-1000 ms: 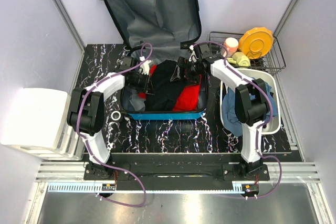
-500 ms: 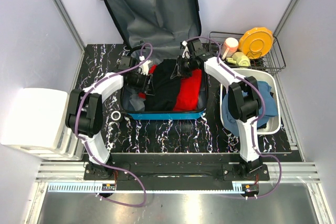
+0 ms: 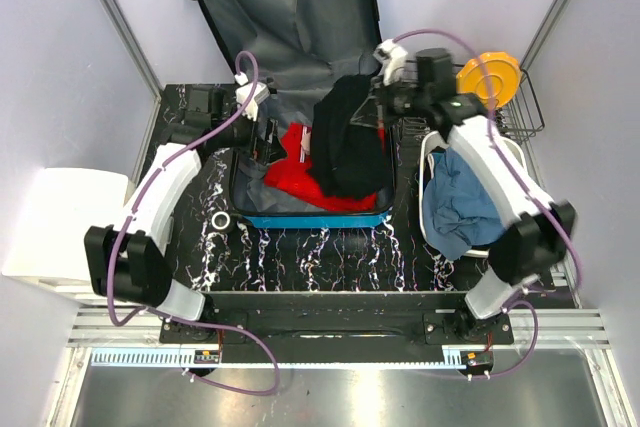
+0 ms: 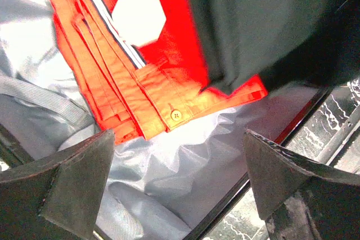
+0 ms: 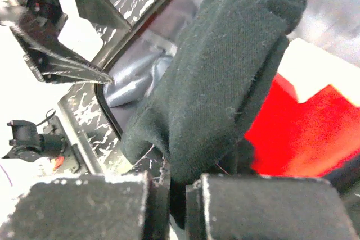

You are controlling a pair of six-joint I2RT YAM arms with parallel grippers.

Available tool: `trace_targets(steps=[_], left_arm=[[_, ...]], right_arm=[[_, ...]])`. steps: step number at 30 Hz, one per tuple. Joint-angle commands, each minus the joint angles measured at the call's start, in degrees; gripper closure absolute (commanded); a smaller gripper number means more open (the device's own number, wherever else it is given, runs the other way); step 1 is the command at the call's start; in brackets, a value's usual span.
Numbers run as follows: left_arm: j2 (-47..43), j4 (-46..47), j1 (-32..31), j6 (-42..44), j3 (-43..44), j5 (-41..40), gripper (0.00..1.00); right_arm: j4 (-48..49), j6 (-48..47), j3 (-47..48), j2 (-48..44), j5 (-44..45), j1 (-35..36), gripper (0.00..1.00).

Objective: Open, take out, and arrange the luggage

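The luggage [image 3: 290,17] lies open, its lid leaning on the back wall and its blue-rimmed base [image 3: 312,219] flat on the table. My right gripper [image 3: 384,110] [image 5: 175,186] is shut on a black garment [image 3: 345,142] [image 5: 225,82] and holds it up above the base's right side. A red garment [image 3: 292,169] [image 4: 146,82] [image 5: 292,122] lies folded on the grey lining [image 4: 169,178]. Over the base's left side, my left gripper [image 3: 264,134] [image 4: 177,178] stands wide open and holds nothing. The black garment [image 4: 264,21] hangs past its far side.
A white bin [image 3: 522,237] with blue clothes [image 3: 465,202] stands to the right of the suitcase. Behind it a wire rack [image 3: 528,112] holds a yellow plate [image 3: 488,79]. White bins [image 3: 65,232] are stacked at the left. A small white ring [image 3: 220,220] lies by the base's left corner.
My right gripper has shut on the black garment and lifted it up and to the right. My left gripper has let go, opened wide and drawn back to the left.
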Motion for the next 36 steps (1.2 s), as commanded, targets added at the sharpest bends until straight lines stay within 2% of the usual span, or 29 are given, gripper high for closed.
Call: trace_targets(steps=[1, 7, 12, 15, 19, 23, 24, 28, 30, 36], left_arm=[[-3.53, -0.67, 0.06, 4.41, 3.16, 1.35, 0.01], [-2.83, -1.20, -0.11, 4.07, 4.65, 5.91, 0.01], [-1.87, -1.20, -1.25, 3.80, 4.92, 8.48, 0.01], [-1.07, -1.20, -2.65, 4.24, 5.01, 9.62, 0.01], [1.56, -1.11, -4.68, 3.81, 6.41, 10.85, 0.01], [3.67, -1.11, -6.18, 2.75, 9.13, 10.67, 0.01], [4.02, -1.11, -6.26, 2.66, 9.31, 10.76, 0.01], [2.97, -1.20, -6.18, 3.09, 8.79, 8.92, 0.01], [2.01, -1.11, -6.27, 3.36, 7.65, 8.21, 0.01], [2.00, -1.20, -6.27, 3.98, 6.41, 8.04, 0.01]], right_arm=[[0.79, -10.49, -3.64, -16.58, -1.93, -4.15, 1.00], [-15.11, -23.41, -6.90, -32.23, 2.29, -6.80, 1.00], [-24.61, -23.35, -9.54, -44.46, 8.62, -7.06, 1.00], [-29.62, -22.90, -9.80, -47.29, 7.65, -11.09, 1.00], [-31.56, -24.56, -14.97, -49.93, 16.68, -11.72, 1.00], [-30.87, -29.90, -24.19, -47.04, 26.88, -12.41, 1.00], [-29.82, -30.89, -25.44, -46.60, 26.47, -13.29, 1.00], [-26.73, -34.58, -24.67, -41.87, 19.11, -20.66, 1.00], [-26.99, -37.39, -22.03, -37.75, 14.97, -28.48, 1.00], [-35.16, -49.60, -8.59, -26.50, 2.22, -41.14, 1.00]])
